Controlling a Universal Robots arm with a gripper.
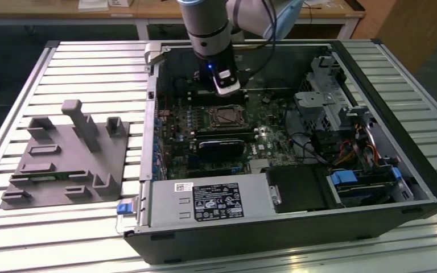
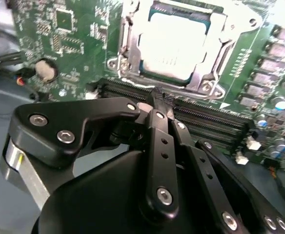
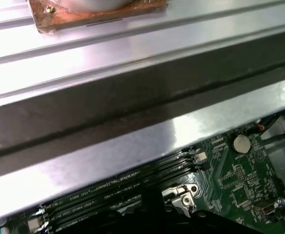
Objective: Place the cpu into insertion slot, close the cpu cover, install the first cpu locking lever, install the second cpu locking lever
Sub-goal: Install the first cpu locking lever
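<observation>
An open computer case (image 1: pixel 295 222) is seen lying on a slatted metal worktop (image 1: pixel 89 68) in the exterior view, with a grey moulded fixture (image 1: pixel 66 159) set close beside it toward the exterior view's left. The arm is lowered into the far part of the case, and its hand (image 1: pixel 226 85) is held just beyond the insertion slot (image 1: pixel 225 116) on the green motherboard (image 1: pixel 211 148). In the second wrist view the cpu (image 2: pixel 174 46) is seen seated in the slot, its pale metal top framed by the window of the cpu cover (image 2: pixel 132 39), which lies flat over it. The black fingers (image 2: pixel 157 105) of the hand are brought together with nothing between them, their tips poised over the dark memory slots (image 2: pixel 206 117) just beside the socket. In the first wrist view the case's metal edge (image 3: pixel 132 92) is crossed above the same slots.
</observation>
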